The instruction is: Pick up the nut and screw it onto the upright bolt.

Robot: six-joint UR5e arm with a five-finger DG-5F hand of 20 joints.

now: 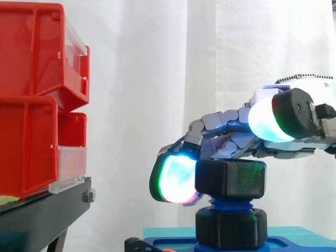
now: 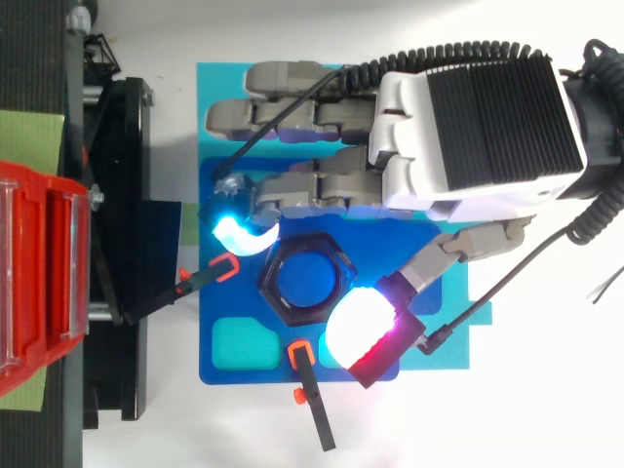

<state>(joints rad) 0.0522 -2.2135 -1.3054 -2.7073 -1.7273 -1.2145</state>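
The black hex nut (image 1: 230, 178) (image 2: 269, 285) sits level on top of the blue upright bolt (image 1: 229, 202) (image 2: 304, 276), above a second black hex collar (image 1: 229, 228) at the bolt's foot. My hand (image 2: 468, 127) reaches in from the right, over the bolt. One glowing fingertip (image 1: 176, 178) (image 2: 239, 232) rests against the nut's left side. The thumb pad (image 1: 269, 121) (image 2: 361, 327) hovers higher, above the nut's near right corner, apart from it. The other fingers lie stretched out behind.
The bolt stands on a blue fixture plate (image 2: 229, 307) on a teal mat, with two black clamps with orange tips (image 2: 210, 276) (image 2: 310, 395) beside it. Stacked red bins (image 1: 31, 105) (image 2: 39, 283) on a black stand (image 1: 42, 215) are to the left.
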